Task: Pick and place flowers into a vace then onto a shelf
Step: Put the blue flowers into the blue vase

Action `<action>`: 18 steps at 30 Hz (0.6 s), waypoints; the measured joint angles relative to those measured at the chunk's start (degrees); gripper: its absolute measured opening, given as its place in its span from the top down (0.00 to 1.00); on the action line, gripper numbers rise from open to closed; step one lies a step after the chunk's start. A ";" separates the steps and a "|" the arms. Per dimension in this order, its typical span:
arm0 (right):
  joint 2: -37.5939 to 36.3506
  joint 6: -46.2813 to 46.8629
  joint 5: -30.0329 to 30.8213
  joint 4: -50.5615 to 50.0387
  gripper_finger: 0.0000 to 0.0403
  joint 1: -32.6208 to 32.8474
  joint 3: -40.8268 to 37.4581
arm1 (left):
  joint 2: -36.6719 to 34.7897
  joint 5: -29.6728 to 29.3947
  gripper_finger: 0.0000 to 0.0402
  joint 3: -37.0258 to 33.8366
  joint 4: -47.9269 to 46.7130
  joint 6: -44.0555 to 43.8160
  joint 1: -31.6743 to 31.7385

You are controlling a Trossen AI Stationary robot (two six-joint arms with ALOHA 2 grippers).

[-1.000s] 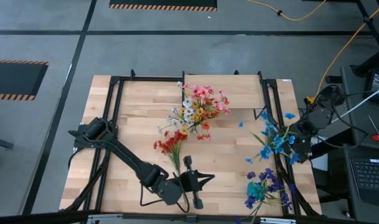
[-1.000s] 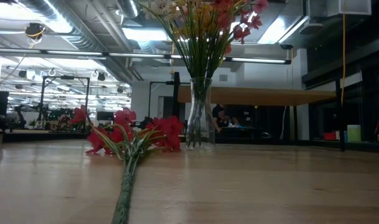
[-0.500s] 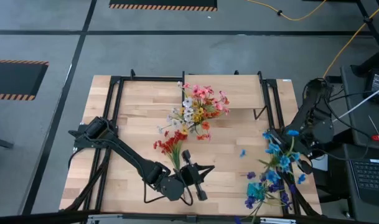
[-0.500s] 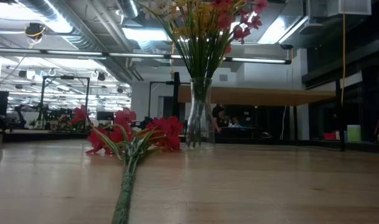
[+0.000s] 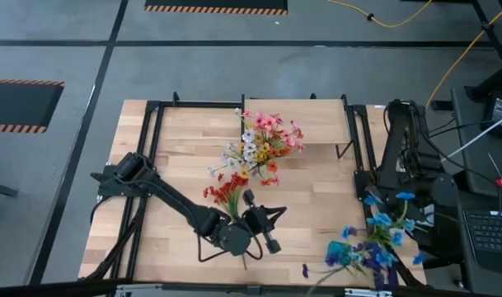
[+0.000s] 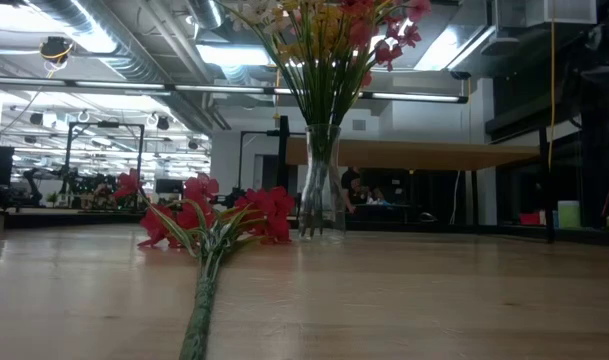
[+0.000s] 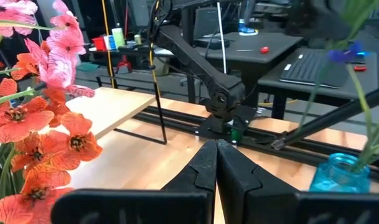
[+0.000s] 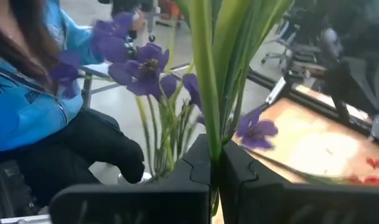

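A clear glass vase [image 6: 322, 180] holds a mixed bunch of flowers [image 5: 263, 142] and stands on the table in front of the shelf [image 5: 321, 124]. A red spray [image 5: 224, 194] lies flat on the table, its stem [image 6: 199, 310] pointing toward the near edge. My left gripper [image 5: 277, 214] is shut, holds nothing, and hovers just right of that spray; it is shown in the left wrist view as well [image 7: 215, 149]. My right gripper [image 8: 212, 163], at the table's right near corner [image 5: 381, 200], is shut on a blue spray [image 5: 387, 223]. My right gripper pinches the bundled green stems [image 8: 205, 124] of the blue spray between its two fingers, which lie across the stems. The stems run on past the fingers in both directions. The blue blooms [image 5: 391, 221] are lifted, spread over the table's right near corner.
A teal vase [image 7: 338, 177] with purple flowers [image 5: 349, 256] stands at the near right corner, close under the held spray. A person in a blue top [image 8: 27, 106] sits beyond that corner. Black frame rails [image 5: 152, 157] run along both table sides. Bare wood lies between the two arms.
My right arm has swung back toward the table's right edge, carrying the blue spray from mid-right of the table toward the right near corner. My left gripper has moved a little toward the far side, staying shut beside the red spray, which has not moved.
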 joint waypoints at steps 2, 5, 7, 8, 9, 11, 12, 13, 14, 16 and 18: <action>0.64 -0.21 2.75 0.50 0.99 2.24 0.00 | 0.00 0.01 0.99 0.00 0.00 0.02 0.39; 1.74 -0.40 8.28 0.50 0.99 4.68 0.00 | 0.00 0.01 0.99 0.00 -0.02 0.04 0.80; 2.52 -0.45 9.82 1.46 0.99 5.74 -0.39 | -0.02 0.02 1.00 0.00 -0.04 0.04 1.06; 2.99 -1.23 10.58 2.85 0.99 6.02 -0.88 | 0.00 0.02 0.99 0.00 -0.09 0.04 1.06; 3.42 -2.11 10.96 4.49 0.99 6.18 -1.50 | 0.00 0.02 0.99 0.00 -0.17 0.05 1.06; 4.21 -4.94 11.22 8.85 0.99 6.21 -3.02 | 0.00 0.03 0.99 0.00 -0.26 0.44 1.04; 4.44 -6.42 11.30 11.25 0.99 6.21 -3.80 | 0.00 0.03 0.99 0.00 -0.26 0.46 1.04; 4.58 -7.87 11.31 13.84 0.99 6.21 -4.51 | 0.00 0.04 1.00 0.00 -0.26 0.46 1.02; 4.66 -9.02 11.37 16.05 0.99 6.21 -5.05 | 0.00 0.04 1.00 0.00 -0.28 0.46 1.02; 4.66 -9.94 11.39 17.88 0.99 6.21 -5.87 | 0.00 0.06 0.99 0.00 -0.31 0.44 1.00; 4.62 -9.94 11.41 18.98 0.99 6.21 -5.92 | 0.00 0.12 0.99 0.00 -0.31 0.44 0.93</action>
